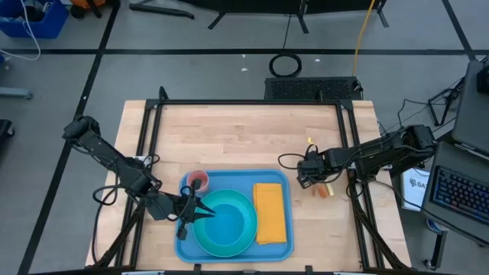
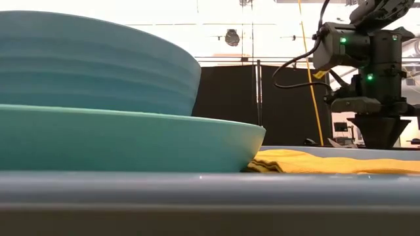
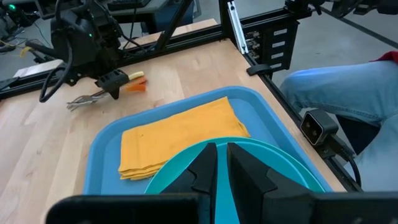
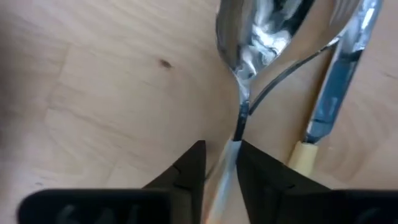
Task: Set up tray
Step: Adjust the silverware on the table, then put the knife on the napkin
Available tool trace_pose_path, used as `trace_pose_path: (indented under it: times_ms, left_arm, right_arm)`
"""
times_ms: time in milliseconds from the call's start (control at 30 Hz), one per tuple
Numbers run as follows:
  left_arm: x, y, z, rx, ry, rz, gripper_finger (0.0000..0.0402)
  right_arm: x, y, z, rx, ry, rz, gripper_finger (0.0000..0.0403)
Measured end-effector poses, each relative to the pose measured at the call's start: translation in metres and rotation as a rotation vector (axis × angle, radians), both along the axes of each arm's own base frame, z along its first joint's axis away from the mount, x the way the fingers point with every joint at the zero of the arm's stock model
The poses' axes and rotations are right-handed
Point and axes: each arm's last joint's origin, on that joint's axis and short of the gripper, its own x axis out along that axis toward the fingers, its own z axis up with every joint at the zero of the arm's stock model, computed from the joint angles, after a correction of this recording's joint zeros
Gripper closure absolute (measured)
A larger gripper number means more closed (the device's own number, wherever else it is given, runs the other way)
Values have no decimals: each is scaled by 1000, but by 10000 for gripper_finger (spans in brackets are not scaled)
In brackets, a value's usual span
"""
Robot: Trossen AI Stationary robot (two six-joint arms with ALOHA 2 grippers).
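Fingers of the right gripper (image 4: 219, 171) stand close together around the slim silver handle of a spoon (image 4: 264, 37), which lies flat on the wooden table (image 1: 229, 137); the handle runs down between the two dark tips, and whether they already press on it cannot be told. Beside the spoon lie a fork (image 4: 292, 68) and a knife (image 4: 333, 99) with a pale handle, their metal parts crossing near the spoon's neck. From above, this gripper (image 1: 309, 177) is low over the table just to the right of the tray (image 1: 286, 248).

Fingers of the left gripper (image 1: 200, 215) are nearly together and hang empty above the round cyan plate (image 1: 241, 229); in the left wrist view the two dark fingers (image 3: 202, 171) show in front of the plate.

The tray, a large blue rectangle with a raised rim, lies at the near middle of the table. The cyan plate fills its left half, and a folded yellow cloth (image 1: 270, 214) lies flat along its right half, just beside the plate. A small cup with a reddish inside (image 1: 198, 181) stands at the tray's far left corner. In the low view a blue bowl (image 2: 92, 65) sits on the plate (image 2: 131, 141), with the cloth (image 2: 328, 162) behind.

A person's leg in light blue trousers (image 3: 336, 93) shows beyond the table edge.
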Motion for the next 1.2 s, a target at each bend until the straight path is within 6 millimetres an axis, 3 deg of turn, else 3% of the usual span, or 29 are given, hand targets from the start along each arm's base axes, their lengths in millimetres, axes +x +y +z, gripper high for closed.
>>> trace_pose_path:
  times_ms: [133, 233, 467, 900, 1200]
  left_arm:
    - [0, 0, 0, 0, 0, 0, 360]
    - [0, 0, 0, 0, 0, 0, 360]
    - [0, 0, 0, 0, 0, 0, 360]
    - [0, 0, 0, 0, 0, 0, 360]
    - [0, 0, 0, 2, 2, 0, 360]
  right_arm:
    - [4, 1, 0, 26, -37, 11, 381]
    - [8, 2, 1, 40, -83, 27, 393]
    - [20, 5, 3, 119, -201, 16, 369]
    - [20, 5, 3, 111, -208, 52, 295]
    - [13, 3, 21, 86, -283, 40, 269]
